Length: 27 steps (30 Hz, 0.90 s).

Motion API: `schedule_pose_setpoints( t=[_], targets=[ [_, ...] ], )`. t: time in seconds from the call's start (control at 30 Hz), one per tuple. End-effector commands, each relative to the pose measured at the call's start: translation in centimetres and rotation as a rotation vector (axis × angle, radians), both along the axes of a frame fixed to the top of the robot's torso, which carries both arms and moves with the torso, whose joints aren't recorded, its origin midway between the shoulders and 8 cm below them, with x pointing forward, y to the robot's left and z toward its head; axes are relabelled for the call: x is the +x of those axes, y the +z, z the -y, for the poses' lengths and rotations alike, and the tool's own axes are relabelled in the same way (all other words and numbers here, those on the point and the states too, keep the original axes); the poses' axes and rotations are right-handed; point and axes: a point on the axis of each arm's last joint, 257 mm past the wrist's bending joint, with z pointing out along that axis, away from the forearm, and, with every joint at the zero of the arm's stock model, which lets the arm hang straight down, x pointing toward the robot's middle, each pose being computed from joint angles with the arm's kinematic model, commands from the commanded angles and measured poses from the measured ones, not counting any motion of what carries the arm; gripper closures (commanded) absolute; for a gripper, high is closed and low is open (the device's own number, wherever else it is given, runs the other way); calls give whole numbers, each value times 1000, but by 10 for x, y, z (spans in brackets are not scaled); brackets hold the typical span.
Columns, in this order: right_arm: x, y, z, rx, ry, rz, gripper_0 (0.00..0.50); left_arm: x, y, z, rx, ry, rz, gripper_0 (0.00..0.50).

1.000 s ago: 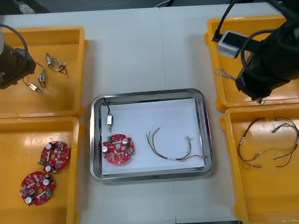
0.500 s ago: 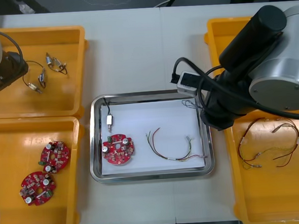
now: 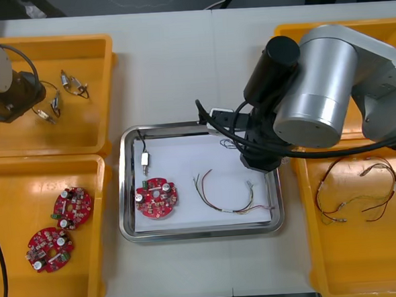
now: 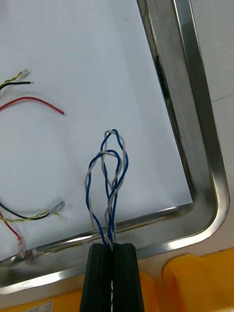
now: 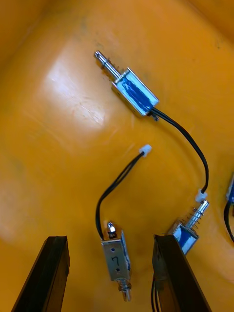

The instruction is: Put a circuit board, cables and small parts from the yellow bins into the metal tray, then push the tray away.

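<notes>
right arm has swung in from the far right bin (image 3: 286,34) over the last second. right gripper (image 4: 111,246) now hangs over the right side of the tray (image 4: 197,146). fingers clenched on the blue and white cable (image 4: 109,180), pinched partway along. most of it loops out over the white liner (image 4: 97,58), just inside the rim. can't tell if the far end of the loop touches the liner yet.

already in the tray: circuit board (image 3: 155,197), small metal part (image 3: 145,160), red and yellow cable (image 3: 224,197). the blue and white one lands clear of them, red and yellow cable nearby but apart.

my read: still carrying it further in over the tray, the drop comes next. that is to let go and lift straight up so the twist doesn't snag a finger. risk: the cable springs and hangs over the rim, since it's close to that edge. after this the load looks complete, and what's left is pushing the tray away.

left gripper (image 5: 111,241) moving down over the far left bin (image 5: 58,122). fingers spread, gripping nothing, spare small metal parts (image 5: 137,92) lying under it.
</notes>
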Motion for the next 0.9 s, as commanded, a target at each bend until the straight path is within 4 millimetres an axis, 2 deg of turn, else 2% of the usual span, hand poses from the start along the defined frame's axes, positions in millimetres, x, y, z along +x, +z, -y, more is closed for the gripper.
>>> schedule_pose_setpoints(
  t=[0.03, 0.23, 0.5, 0.67, 0.9],
  targets=[
    [18, 7, -30, 3, 31, 48, 500, 18, 20, 30, 9, -68, 43, 0],
    [28, -10, -46, -13, 49, 36, 500, 17, 10, 34, 21, -72, 26, 0],
    [33, -30, -67, -44, 55, 14, 500, 17, 11, 33, 26, -78, 24, 0],
    [34, -35, -79, -58, 61, 5, 500, 15, 16, 22, 29, -71, 26, 0],
    [34, -40, -82, -73, 82, 15, 500, 11, 18, 11, 17, -60, 20, 0]
  ],
)
